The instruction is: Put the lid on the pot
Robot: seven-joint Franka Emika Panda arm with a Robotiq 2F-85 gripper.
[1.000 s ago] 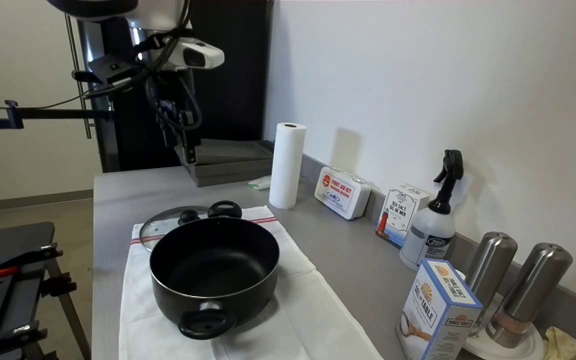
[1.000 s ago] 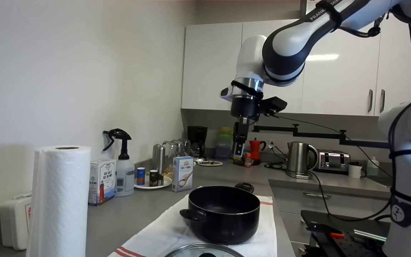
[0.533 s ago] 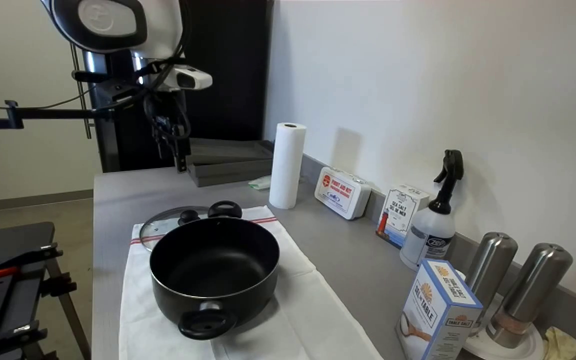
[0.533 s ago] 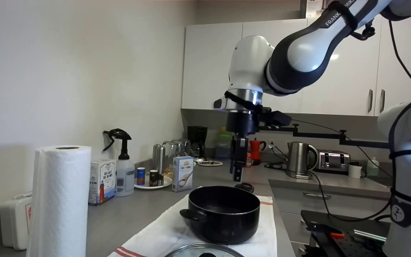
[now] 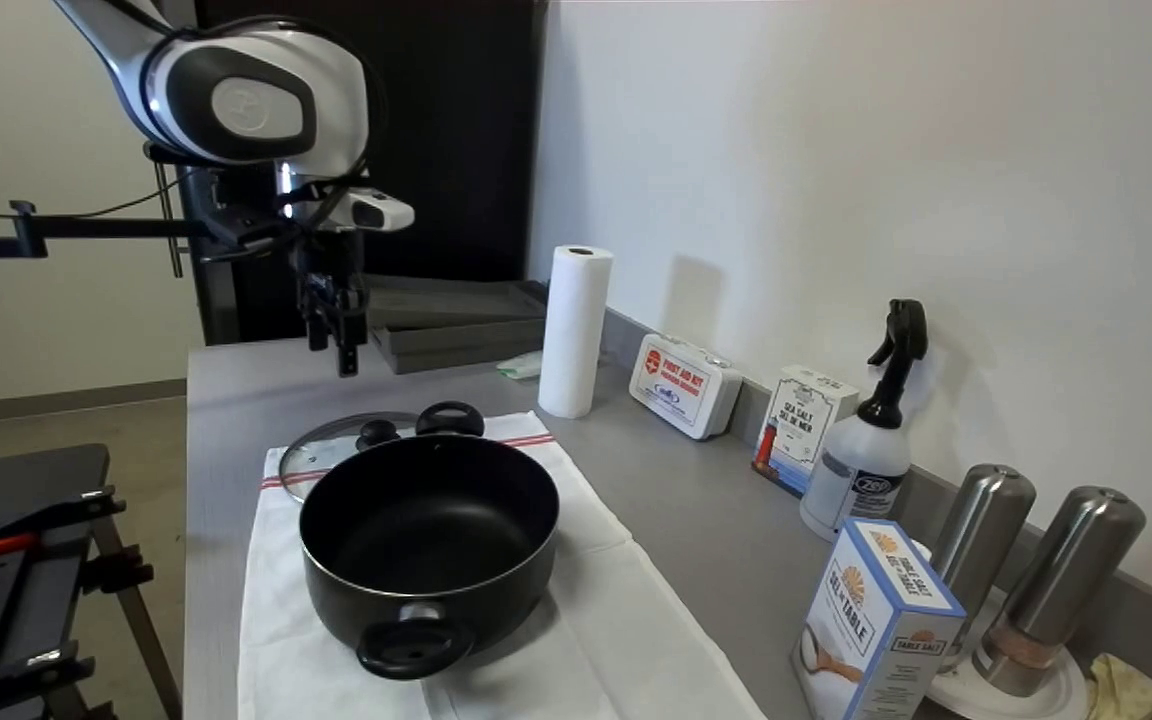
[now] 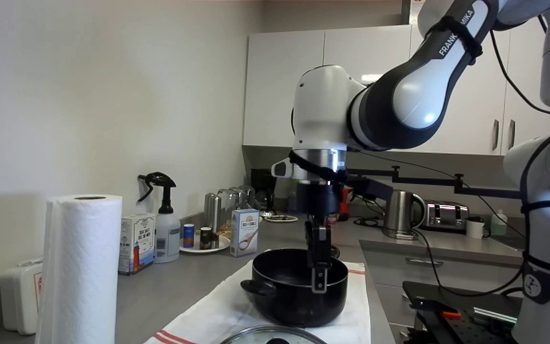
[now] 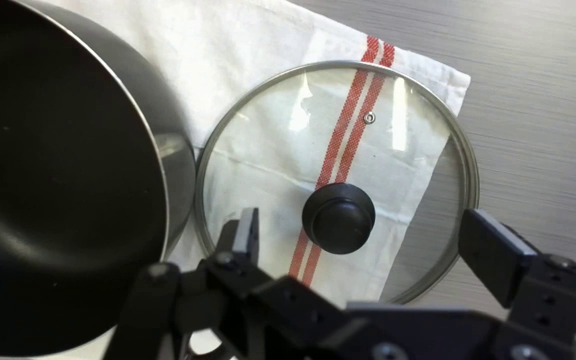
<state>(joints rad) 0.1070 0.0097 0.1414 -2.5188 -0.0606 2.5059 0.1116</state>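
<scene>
The lid [image 5: 321, 452] lies flat on a towel beside the pot [image 5: 426, 520], its black knob upward. In an exterior view the pot partly hides it; in an exterior view the lid [image 6: 258, 335] is cut off by the bottom edge. The pot [image 6: 299, 298] stands upright and uncovered. My gripper [image 5: 332, 357] is above the counter, higher than the lid; the gripper [image 6: 319, 279] also shows in front of the pot. In the wrist view the gripper [image 7: 363, 240] is open and empty, with the lid's knob [image 7: 339, 218] between and beyond its fingers. The pot [image 7: 68, 150] is at the left.
A white towel with red stripes [image 5: 596, 610] lies under pot and lid. A paper towel roll [image 5: 574, 335] and a grey tray [image 5: 461, 345] stand behind. A first aid kit [image 5: 684, 388], spray bottle [image 5: 856, 460] and salt box [image 5: 876, 620] stand along the wall.
My gripper has come down and closer to the lid, and now overlaps the pot in an exterior view. The lid and the pot have not moved.
</scene>
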